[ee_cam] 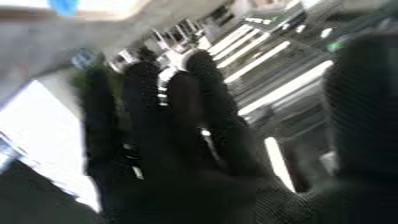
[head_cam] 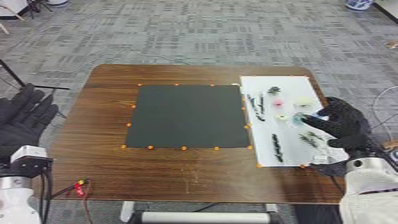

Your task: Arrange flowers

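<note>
In the head view my right hand is over the right edge of the white sheet, its fingers extended toward the flowers. A pink flower, a pale green flower and a small yellowish flower lie on the sheet, with dark green stems around them. My left hand rests open, off the table's left side. In the right wrist view the black glove of my right hand has straight fingers, with the thumb apart and nothing held.
A dark square mat lies on the brown table, left of the white sheet, with orange markers round its border. A small red and yellow item is near the table's front left corner.
</note>
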Action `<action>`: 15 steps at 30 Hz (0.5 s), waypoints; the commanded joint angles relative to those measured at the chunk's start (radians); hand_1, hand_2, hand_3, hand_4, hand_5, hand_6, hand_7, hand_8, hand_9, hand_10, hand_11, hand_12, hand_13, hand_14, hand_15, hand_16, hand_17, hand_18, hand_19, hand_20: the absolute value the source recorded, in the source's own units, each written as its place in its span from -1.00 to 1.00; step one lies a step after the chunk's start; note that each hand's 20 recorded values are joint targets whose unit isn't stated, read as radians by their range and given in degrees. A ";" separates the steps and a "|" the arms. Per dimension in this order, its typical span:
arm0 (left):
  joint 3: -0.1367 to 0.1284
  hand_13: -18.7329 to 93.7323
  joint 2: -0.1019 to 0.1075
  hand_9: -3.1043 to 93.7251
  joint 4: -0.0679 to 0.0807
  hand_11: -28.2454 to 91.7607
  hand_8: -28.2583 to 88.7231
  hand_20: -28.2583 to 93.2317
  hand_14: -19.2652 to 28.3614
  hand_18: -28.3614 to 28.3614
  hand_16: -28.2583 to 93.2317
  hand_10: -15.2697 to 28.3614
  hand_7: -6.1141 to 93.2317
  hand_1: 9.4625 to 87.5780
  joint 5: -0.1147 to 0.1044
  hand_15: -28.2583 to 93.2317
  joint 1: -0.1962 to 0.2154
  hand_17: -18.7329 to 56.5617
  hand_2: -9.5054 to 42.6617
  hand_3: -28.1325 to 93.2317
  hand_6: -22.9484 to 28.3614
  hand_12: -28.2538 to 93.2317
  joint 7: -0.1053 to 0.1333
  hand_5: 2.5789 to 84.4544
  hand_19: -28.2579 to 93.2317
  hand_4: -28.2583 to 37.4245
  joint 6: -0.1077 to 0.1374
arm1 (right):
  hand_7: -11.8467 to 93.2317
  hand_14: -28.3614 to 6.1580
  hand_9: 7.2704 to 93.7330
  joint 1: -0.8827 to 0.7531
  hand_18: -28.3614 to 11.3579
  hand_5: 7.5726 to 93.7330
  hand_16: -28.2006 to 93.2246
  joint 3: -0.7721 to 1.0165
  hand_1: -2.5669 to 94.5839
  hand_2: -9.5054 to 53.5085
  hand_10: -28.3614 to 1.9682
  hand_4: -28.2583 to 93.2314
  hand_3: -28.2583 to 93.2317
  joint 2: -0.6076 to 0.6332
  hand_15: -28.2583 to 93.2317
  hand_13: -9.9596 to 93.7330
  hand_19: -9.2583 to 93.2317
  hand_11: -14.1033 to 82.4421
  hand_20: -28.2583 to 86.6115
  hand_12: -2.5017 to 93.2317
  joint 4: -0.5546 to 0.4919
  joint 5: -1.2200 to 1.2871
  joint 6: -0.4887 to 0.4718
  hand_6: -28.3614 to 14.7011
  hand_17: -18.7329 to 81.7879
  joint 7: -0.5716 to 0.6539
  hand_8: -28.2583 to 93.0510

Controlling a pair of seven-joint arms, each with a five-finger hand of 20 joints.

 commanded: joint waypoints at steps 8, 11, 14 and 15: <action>0.008 -0.22 0.003 -0.28 -0.012 -0.21 -0.63 -0.33 0.51 0.60 -0.56 0.48 -0.72 -0.49 -0.020 -0.06 0.023 -0.67 -0.28 0.64 0.32 -0.35 0.030 -0.04 0.10 -1.00 0.033 | 0.01 -0.94 -0.30 0.474 -1.00 -0.12 0.41 -0.473 -0.38 -1.00 -0.88 -0.94 0.51 0.144 0.75 -0.06 0.65 0.63 0.21 0.45 0.104 -0.304 -0.328 -0.33 -0.23 0.297 -0.77; 0.005 -0.23 0.002 -0.28 -0.016 -0.21 -0.63 -0.34 0.51 0.60 -0.57 0.49 -0.72 -0.49 -0.019 -0.06 0.032 -0.67 -0.28 0.64 0.33 -0.35 0.035 -0.04 0.09 -1.00 0.037 | 0.00 -0.99 -0.28 0.505 -1.00 -0.09 0.46 -0.499 -0.37 -1.00 -0.95 -0.94 0.48 0.144 0.77 -0.05 0.65 0.65 0.28 0.50 0.107 -0.274 -0.383 -0.37 -0.21 0.325 -0.74; 0.008 -0.23 0.003 -0.27 -0.013 -0.21 -0.63 -0.34 0.51 0.59 -0.57 0.49 -0.72 -0.49 -0.020 -0.06 0.025 -0.67 -0.28 0.64 0.33 -0.35 0.030 -0.04 0.08 -1.00 0.038 | 0.09 -1.00 -0.23 0.529 -1.00 -0.06 0.48 -0.526 -0.37 -1.00 -0.96 -0.93 0.47 0.150 0.77 -0.02 0.64 0.66 0.34 0.52 0.117 -0.253 -0.434 -0.37 -0.19 0.353 -0.74; 0.009 -0.23 0.004 -0.27 -0.012 -0.21 -0.63 -0.34 0.51 0.59 -0.57 0.49 -0.72 -0.49 -0.020 -0.06 0.025 -0.67 -0.28 0.64 0.33 -0.35 0.032 -0.04 0.08 -1.00 0.036 | 0.12 -1.00 -0.23 0.534 -1.00 -0.06 0.49 -0.536 -0.37 -1.00 -0.97 -0.92 0.46 0.154 0.77 -0.01 0.64 0.66 0.35 0.52 0.121 -0.251 -0.439 -0.37 -0.19 0.358 -0.74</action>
